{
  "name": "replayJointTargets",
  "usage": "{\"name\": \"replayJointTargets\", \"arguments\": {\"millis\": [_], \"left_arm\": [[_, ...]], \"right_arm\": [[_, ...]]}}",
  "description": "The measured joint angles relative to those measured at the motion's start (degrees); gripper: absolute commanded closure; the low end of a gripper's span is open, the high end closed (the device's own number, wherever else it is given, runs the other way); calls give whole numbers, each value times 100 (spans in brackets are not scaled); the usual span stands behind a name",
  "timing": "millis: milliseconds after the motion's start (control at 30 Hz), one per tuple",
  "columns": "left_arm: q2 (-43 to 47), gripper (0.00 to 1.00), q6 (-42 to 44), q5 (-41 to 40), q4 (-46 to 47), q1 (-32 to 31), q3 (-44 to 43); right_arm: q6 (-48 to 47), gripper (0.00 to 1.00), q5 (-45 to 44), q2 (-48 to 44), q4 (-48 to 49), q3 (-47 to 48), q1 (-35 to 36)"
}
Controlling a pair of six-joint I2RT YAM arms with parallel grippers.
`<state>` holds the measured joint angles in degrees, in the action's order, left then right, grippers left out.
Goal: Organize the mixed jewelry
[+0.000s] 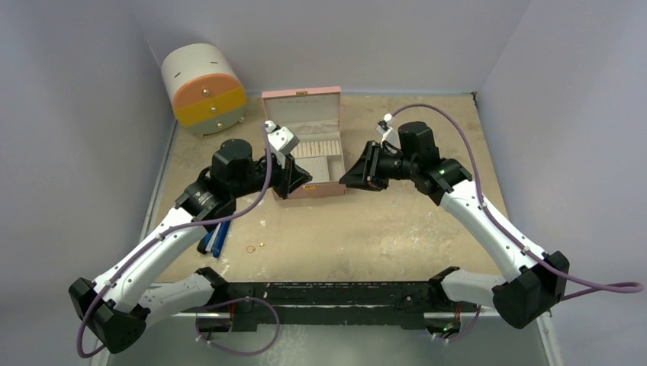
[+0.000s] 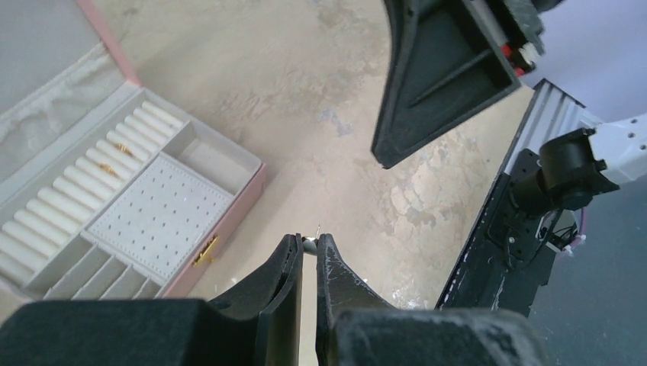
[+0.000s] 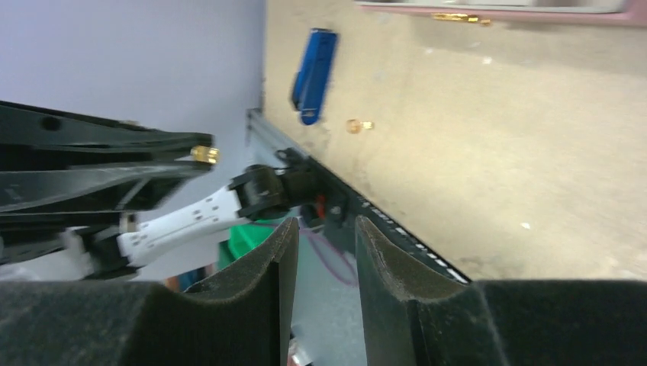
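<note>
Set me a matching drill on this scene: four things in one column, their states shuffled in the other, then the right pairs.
Things
1. left gripper
2. right gripper
3. blue-handled tool
4. pink box

States
A. lid up, compartments showing
B. jaws apart, nothing between them
C. lying flat on the table
D. jaws closed on a tiny gold stud

Pairs: 1-D, 2-B, 3-C, 4-A
</note>
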<state>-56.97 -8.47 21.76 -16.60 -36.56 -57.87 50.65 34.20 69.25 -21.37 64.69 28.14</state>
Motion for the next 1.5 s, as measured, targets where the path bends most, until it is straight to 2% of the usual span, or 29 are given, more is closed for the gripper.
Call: {"name": "replayJointTargets", "arguments": {"millis": [167,467,700,1000,1233,1500], "left_arm": [[-544,100,-387,-501,-710,0,-619],[-2203,100,-809,-1351,-2218,0,-2428],[-3322,100,-914,-1998,-3252,0,-3414],[-4336,100,-909,-2529,-4146,0,-4503],[-5053,100,-894,-2979,-4706,0,-4972],[-5442,100,-894,-3314,-4907,0,-5005]], "right_arm": [[-645,63,-815,-2,-623,13,-4],[-1296,63,-1683,-2,-1198,55,-4],[-1508,63,-1991,-2,-1392,136,-4],[-1537,63,-2127,0,-1497,160,-4],[-1534,63,-2129,0,-1526,160,-4],[-1534,63,-2129,0,-1567,160,-4]]}}
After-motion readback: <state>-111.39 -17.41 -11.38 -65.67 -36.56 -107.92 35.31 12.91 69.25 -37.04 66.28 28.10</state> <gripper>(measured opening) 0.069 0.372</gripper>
